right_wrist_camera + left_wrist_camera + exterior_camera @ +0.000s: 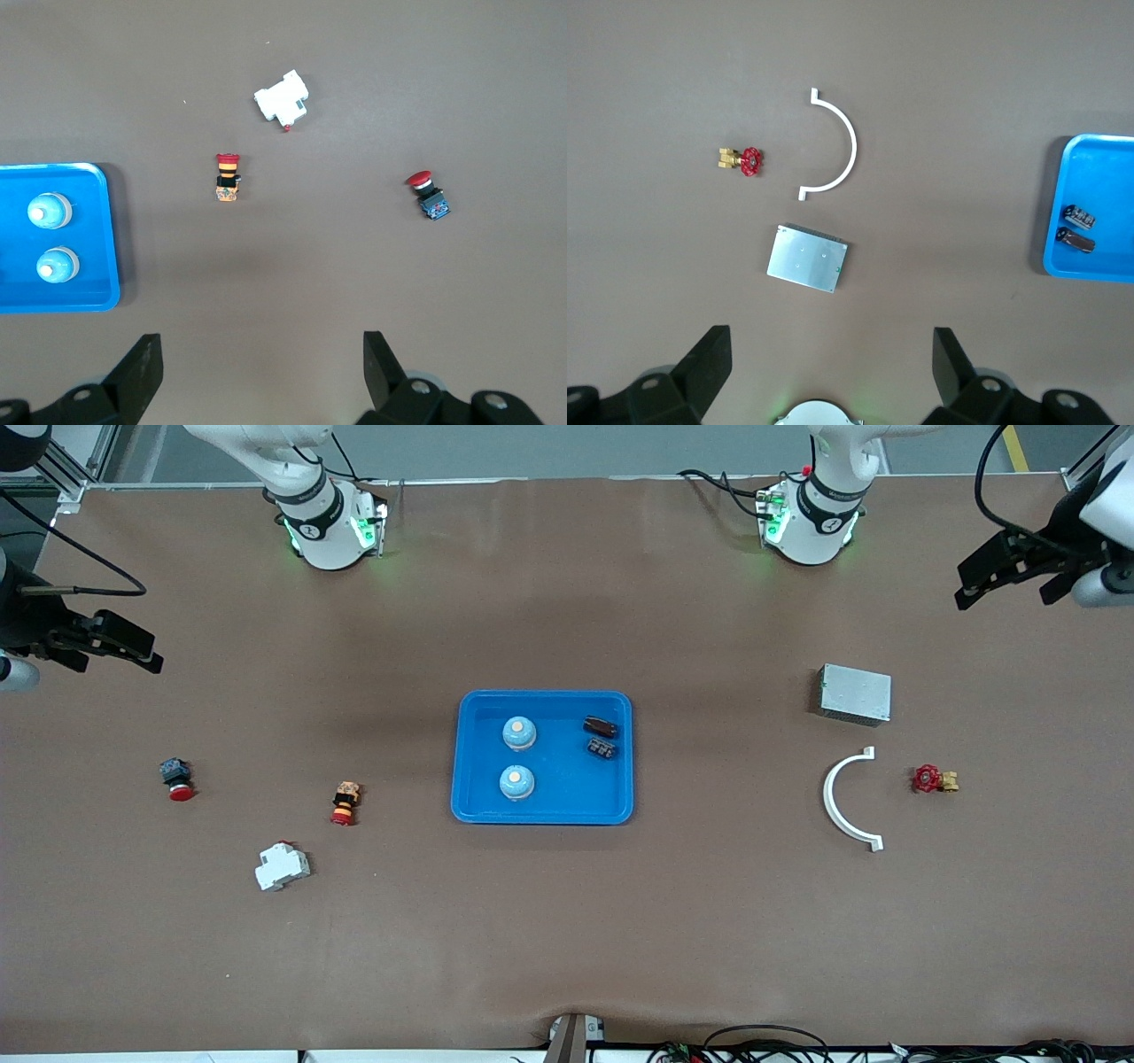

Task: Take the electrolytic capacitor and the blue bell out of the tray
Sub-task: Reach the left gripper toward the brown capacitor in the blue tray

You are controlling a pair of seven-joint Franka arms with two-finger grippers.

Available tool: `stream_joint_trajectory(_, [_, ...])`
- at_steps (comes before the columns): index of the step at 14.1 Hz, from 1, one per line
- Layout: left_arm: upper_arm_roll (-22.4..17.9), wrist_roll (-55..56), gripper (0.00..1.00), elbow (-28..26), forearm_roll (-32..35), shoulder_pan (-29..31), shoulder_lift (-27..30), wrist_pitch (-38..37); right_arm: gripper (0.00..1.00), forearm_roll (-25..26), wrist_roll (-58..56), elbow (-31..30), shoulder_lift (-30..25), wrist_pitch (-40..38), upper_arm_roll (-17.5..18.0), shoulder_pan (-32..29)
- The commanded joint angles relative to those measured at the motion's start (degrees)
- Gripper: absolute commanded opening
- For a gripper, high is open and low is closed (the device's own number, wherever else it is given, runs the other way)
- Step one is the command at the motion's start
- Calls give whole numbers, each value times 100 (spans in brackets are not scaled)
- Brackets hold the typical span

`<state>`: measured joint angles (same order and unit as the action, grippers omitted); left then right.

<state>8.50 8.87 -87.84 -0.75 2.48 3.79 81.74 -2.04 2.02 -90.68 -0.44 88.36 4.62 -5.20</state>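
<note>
Brown table cover point(567, 921) throughout, with a blue tray point(542, 813) at its middle. Inside the tray, two pale blue bells point(519, 732) point(516, 782) side by side toward the right arm's end, one nearer the front camera than the other; two dark capacitors point(601, 726) point(602, 748) close together toward the left arm's end. Left gripper point(1019, 576) up over the table edge at the left arm's end, fingers point(704, 363) spread wide and empty. Right gripper point(106, 642) up over the right arm's end, fingers point(137, 367) likewise released, holding nothing. Toward the left arm's end: a grey metal box point(855, 693), a white curved bracket point(842, 797) nearer the front camera, a red-handled brass valve point(935, 780) beside the bracket. Toward the right arm's end: a red push button with blue body point(176, 778), an orange-and-red button point(345, 803), a white breaker point(282, 865) nearest the front camera.
</note>
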Motion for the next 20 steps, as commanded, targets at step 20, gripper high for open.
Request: stream_joint_trajectory(20, [275,6854,80,-22,347,-3438,-3832,3593,100,-226,1932,-1837,-149,1612,39,1178])
